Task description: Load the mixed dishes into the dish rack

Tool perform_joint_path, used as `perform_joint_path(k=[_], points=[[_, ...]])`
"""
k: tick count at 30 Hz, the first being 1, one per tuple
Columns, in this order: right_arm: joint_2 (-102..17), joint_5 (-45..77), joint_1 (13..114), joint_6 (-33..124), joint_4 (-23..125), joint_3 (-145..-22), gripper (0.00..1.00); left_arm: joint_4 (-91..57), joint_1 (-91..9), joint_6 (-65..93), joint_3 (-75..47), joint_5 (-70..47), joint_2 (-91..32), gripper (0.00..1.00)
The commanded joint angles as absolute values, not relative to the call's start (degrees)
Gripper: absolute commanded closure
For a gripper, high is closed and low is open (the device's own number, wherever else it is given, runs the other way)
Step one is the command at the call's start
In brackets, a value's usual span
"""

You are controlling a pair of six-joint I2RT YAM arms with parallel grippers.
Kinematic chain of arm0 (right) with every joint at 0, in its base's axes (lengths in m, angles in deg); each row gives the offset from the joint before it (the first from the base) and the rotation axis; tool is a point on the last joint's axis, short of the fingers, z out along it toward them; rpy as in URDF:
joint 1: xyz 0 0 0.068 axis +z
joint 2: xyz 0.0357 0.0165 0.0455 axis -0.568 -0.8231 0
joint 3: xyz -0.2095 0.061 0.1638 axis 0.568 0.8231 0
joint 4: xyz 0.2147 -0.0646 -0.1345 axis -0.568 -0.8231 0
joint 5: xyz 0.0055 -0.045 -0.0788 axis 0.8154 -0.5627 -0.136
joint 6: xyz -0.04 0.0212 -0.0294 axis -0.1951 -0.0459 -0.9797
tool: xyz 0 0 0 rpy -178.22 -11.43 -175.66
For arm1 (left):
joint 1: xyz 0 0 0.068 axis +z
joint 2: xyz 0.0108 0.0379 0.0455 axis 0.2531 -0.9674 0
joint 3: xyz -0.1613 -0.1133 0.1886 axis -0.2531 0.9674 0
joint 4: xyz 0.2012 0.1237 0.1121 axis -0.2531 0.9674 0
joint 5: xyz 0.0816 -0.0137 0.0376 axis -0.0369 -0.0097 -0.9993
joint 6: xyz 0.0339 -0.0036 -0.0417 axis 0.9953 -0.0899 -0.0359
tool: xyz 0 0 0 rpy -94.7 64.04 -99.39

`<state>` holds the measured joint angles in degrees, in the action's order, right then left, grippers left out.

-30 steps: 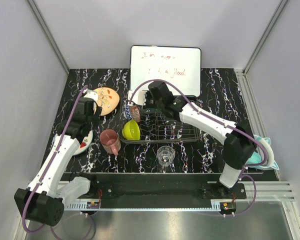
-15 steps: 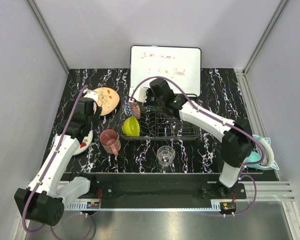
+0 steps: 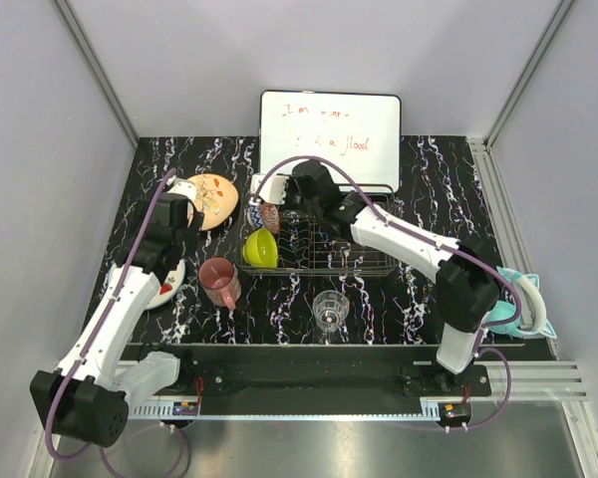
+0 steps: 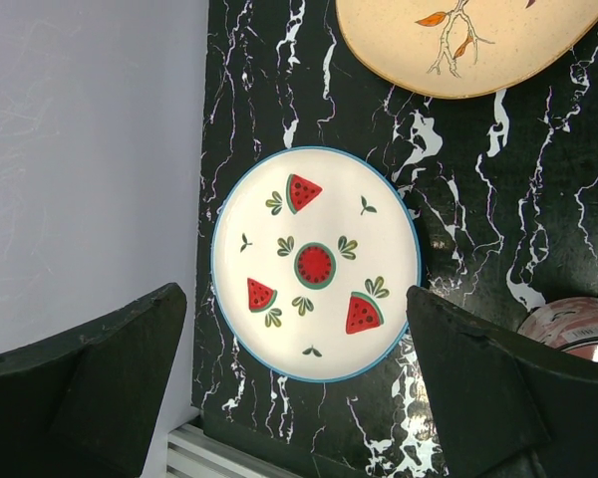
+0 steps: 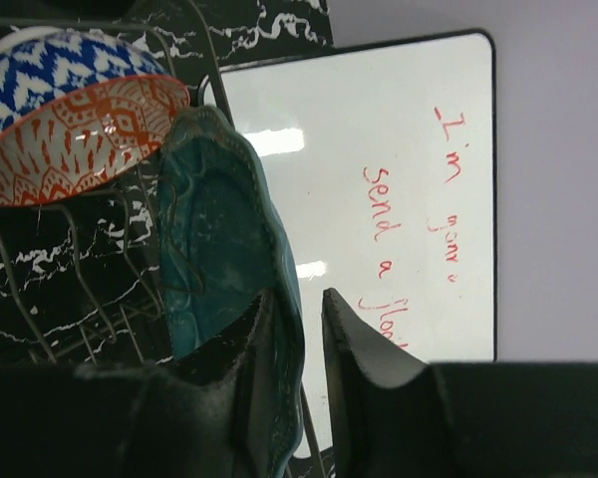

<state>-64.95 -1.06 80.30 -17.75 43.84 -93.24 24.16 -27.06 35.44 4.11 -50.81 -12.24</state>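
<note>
Your dish rack [image 3: 344, 261] sits mid-tabletop [image 3: 429, 179], just before the far edge. At the rack's far-left corner the teal plate [image 5: 214, 259] stands on edge, with your right gripper [image 5: 296, 304] narrowly parted around its rim. Near the left edge, your left gripper [image 4: 294, 299] hangs wide over the white plate [image 4: 316, 264].

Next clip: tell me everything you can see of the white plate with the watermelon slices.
The white plate is round and glossy, like glazed ceramic, with a thin blue rim. It carries three red watermelon wedges, a round watermelon motif at its centre and small green leaves. It lies flat, face up and empty on the black marbled table, close to the left wall. The peach plate and pink mug sit apart from it. The left gripper hovers above it, open, not touching.
</note>
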Motion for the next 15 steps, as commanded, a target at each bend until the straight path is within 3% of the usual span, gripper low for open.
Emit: perform_joint_path(k=[1, 4, 15], points=[[-63.9, -3.8, 83.6, -20.3, 53.7, -91.6, 0.68, 20.6, -26.7, 35.3, 3.0, -49.9, -13.2, 0.02], [-63.2, -5.0, 85.3, -21.7, 56.3, -90.6, 0.59, 20.4, -26.8, 35.2, 3.2, -49.8, -13.7, 0.02], [-64.8, -4.9, 88.0, -21.6, 56.6, -92.2, 0.55, 20.3, -26.6, 35.2, 3.6, -50.0, -13.0, 0.02]])
